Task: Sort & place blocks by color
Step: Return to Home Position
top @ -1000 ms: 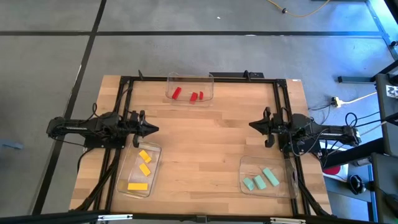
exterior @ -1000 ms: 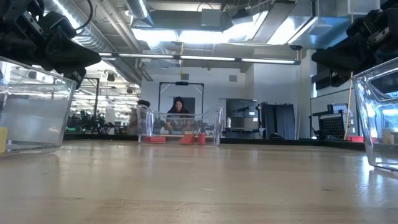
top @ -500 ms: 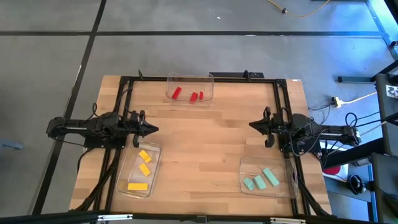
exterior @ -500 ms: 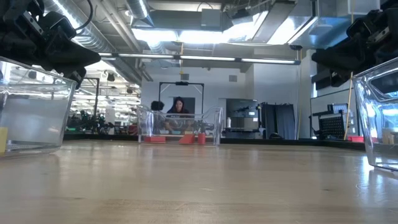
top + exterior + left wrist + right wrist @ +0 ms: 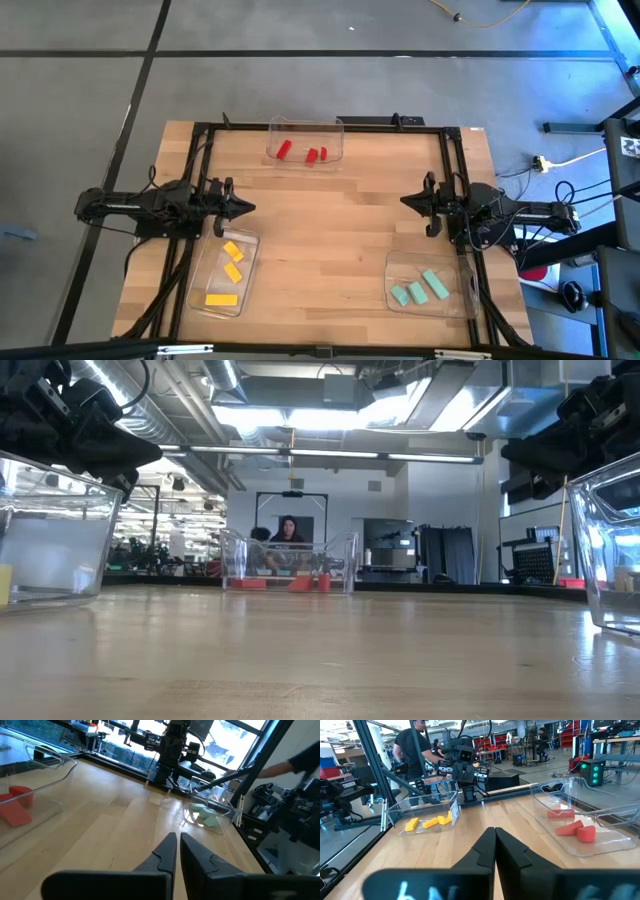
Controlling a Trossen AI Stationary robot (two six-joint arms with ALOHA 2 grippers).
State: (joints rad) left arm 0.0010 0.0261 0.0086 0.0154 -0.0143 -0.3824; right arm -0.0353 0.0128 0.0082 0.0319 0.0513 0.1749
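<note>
The blocks point(image 5: 312, 154) all lie sorted by colour in clear trays point(image 5: 340, 138): red blocks at the top centre of the high view, yellow blocks point(image 5: 232, 262) at lower left, mint blocks point(image 5: 420, 288) at lower right, none loose on the counter point(image 5: 330, 225). The left tool point(image 5: 247, 208) and right tool point(image 5: 405, 201) hang closed and empty at mid-left and mid-right, so sorting looks done; only parking the arms seems left.

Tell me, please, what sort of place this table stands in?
Likely a robotics lab in an open industrial hall: exposed ceiling ducts, a concrete floor, and a person standing in the background.
</note>
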